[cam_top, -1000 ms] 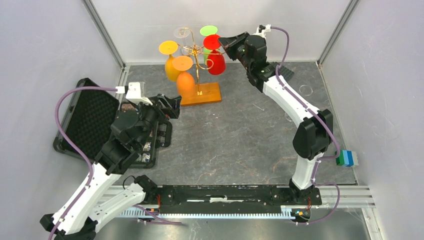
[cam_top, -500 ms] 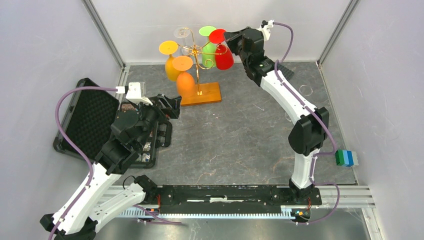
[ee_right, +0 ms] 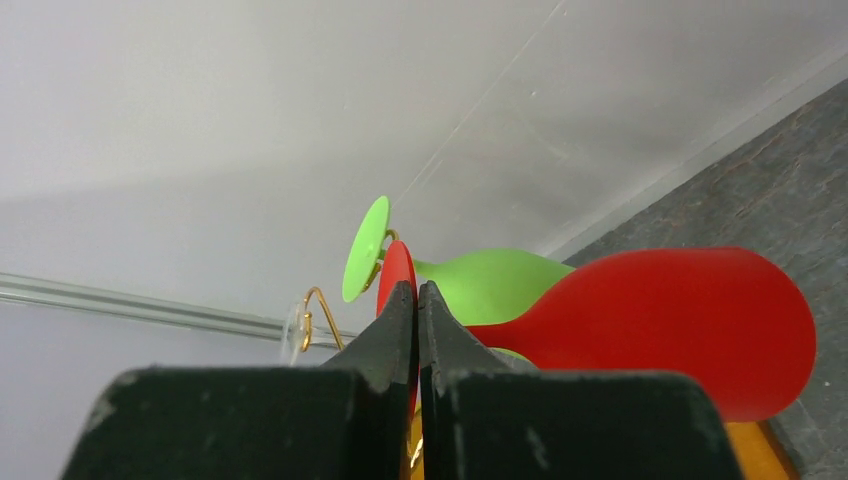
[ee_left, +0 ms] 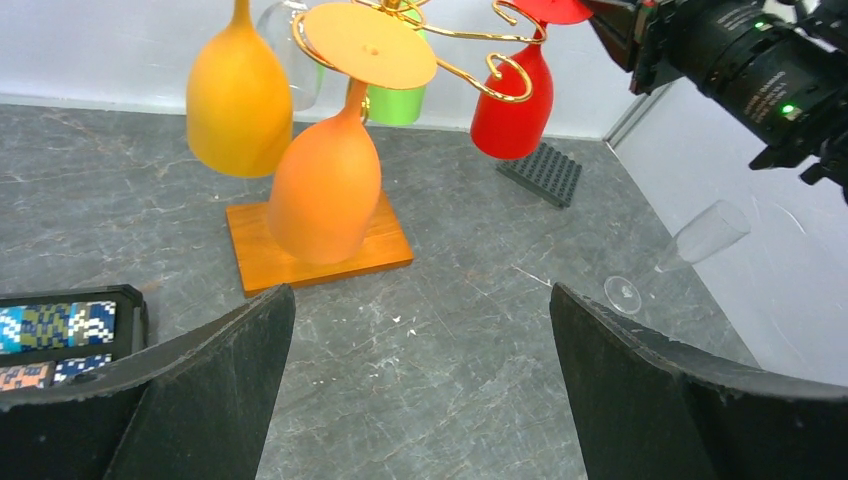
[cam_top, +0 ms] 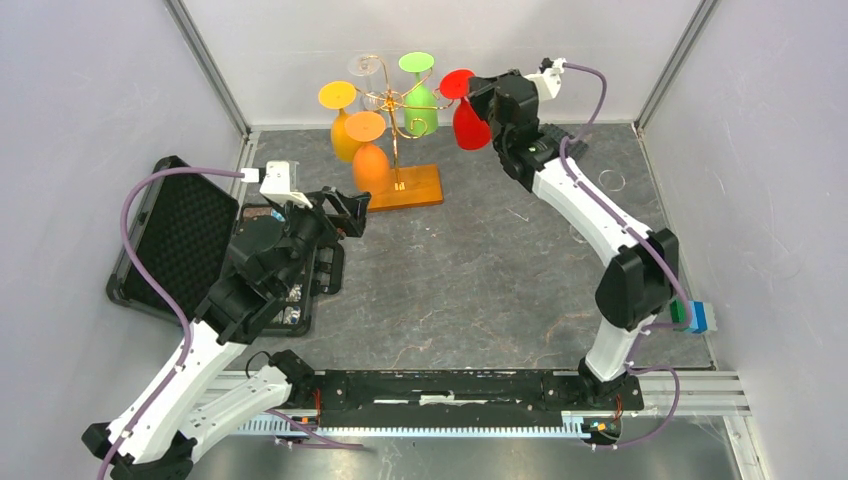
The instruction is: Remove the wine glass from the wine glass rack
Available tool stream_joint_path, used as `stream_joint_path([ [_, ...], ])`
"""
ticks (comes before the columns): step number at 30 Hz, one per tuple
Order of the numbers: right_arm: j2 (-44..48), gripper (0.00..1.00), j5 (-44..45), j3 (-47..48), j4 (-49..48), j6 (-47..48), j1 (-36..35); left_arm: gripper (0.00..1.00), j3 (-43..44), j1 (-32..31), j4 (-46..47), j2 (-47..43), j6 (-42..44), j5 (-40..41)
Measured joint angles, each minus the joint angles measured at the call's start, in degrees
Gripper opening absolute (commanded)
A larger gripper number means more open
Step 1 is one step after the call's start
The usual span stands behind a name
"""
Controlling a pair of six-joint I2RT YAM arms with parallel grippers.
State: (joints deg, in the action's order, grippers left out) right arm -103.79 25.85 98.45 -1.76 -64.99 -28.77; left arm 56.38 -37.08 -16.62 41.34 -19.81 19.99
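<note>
The right tool [ee_right: 417, 297] is shut on the foot of the red wine glass [ee_right: 690, 325], which is held with its bowl lowermost, just to the right of the wine glass rack [cam_top: 397, 140]; whether its foot is touching the nearest gold scroll cannot be told. The left tool [ee_left: 420, 385] is spread wide and nothing is held in it; it is poised above the worktop [cam_top: 470, 270], apart from the rack. A yellow glass [ee_left: 238, 95], an orange glass [ee_left: 325, 185], a green glass [cam_top: 422, 105] and a clear glass [cam_top: 365, 67] are hung upside down from the scrolled arms. A black case [cam_top: 175, 235] is seen at the left
</note>
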Motion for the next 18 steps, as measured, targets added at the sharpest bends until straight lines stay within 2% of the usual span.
stream_joint_path([
  [11,9.1,0.00,2.9,-5.6,-5.3,2.9,0.0,1.00,0.0,0.0,0.6,0.7,0.0,-4.1],
  [18,18.0,0.00,0.0,-19.6,-8.4,0.9,0.0,1.00,0.0,0.0,0.9,1.0,-0.1,-9.7],
])
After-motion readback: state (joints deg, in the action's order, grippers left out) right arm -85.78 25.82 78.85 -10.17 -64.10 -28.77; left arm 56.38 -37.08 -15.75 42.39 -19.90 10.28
